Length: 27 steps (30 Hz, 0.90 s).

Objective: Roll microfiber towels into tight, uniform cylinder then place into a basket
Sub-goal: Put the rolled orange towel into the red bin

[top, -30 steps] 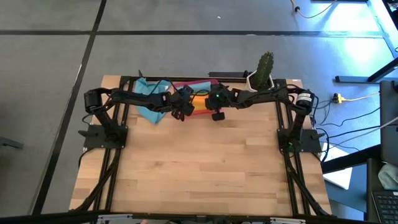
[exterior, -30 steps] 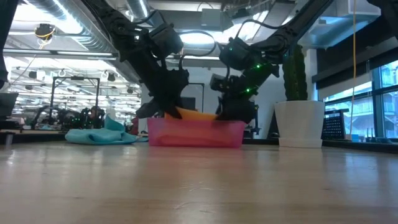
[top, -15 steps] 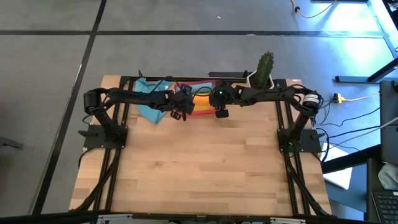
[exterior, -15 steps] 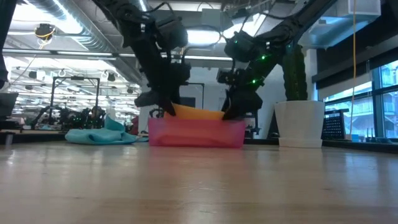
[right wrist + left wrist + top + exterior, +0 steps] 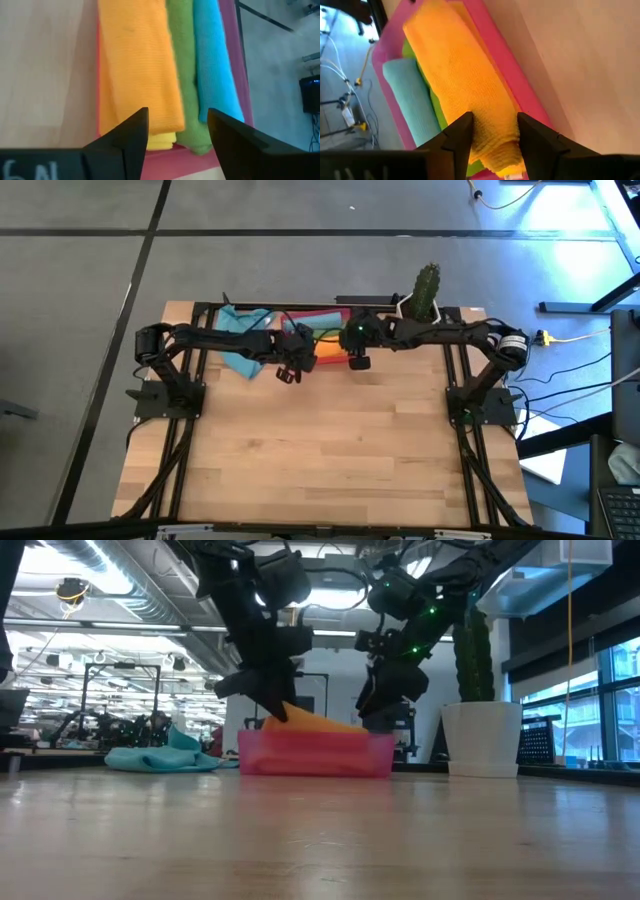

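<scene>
Both arms have lifted off the basket since a second ago: their pincers were down at the ends of the orange roll, and now the right one hangs empty just above it, while the left still has the roll's raised left end between its fingers. Counter [image 5: 320, 450]: pale wood, bare over most of its near part. Basket [image 5: 315, 753]: red, shallow, at the far edge of the counter between the two arms. It holds three rolled towels side by side: orange roll [image 5: 137, 65] against the near wall, green roll [image 5: 182, 60] in the middle, teal roll [image 5: 215, 60] toward the far wall. The orange roll rides higher than the rim in the low view and one end looks slack. A loose teal towel [image 5: 238, 340] lies crumpled on the counter just left of the basket, not yet rolled. Left pincer [image 5: 492, 135]: fingers on either side of the left end of the orange roll, cloth between them. Right pincer [image 5: 177, 132]: fingers spread, above the right end, empty. Judgement on handling: the cloths are light, soft and limp, with a grippy nap; a roll will sag or unwind if lifted by one end alone. Best taken at both ends together, or across the middle with the free edge tucked underneath. The loose towel probably needs spreading flat by its corners first.
</scene>
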Motion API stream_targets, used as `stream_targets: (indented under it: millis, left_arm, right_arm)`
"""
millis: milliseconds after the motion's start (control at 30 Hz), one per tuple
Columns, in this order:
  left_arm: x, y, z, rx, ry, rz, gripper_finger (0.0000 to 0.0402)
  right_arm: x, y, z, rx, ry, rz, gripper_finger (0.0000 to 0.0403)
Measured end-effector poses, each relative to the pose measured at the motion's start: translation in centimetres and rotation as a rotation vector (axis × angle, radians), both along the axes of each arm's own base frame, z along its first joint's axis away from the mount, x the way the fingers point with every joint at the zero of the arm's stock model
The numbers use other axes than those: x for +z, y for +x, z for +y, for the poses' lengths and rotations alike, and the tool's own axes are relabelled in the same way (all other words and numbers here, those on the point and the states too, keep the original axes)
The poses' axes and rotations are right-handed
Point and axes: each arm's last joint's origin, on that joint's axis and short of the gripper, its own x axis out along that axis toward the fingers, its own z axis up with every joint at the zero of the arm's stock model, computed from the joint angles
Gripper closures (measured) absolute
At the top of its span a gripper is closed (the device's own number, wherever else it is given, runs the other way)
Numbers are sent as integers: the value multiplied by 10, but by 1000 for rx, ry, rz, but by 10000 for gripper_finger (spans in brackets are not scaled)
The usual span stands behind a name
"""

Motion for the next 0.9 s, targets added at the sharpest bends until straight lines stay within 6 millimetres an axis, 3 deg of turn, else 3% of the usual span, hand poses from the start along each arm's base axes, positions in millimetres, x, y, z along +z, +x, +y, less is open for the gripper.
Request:
stream_targets:
  millis: [300,433,533,800,900]
  left_arm:
    - [-5,-7,-3,4,-74,65,260]
    - [-5,-8,-3,15,-83,74,260]
    - [-5,-8,-3,15,-83,71,260]
    - [-5,-7,-3,12,-79,63,260]
    - [-3,-5,-2,11,-69,39,258]
  right_arm:
    - [1,6,14,38,10,-18,201]
    - [3,12,17,60,126,-127,208]
    - [4,16,16,46,173,-190,241]
    - [-4,22,7,80,277,-251,385]
    - [-15,24,5,71,289,-224,393]
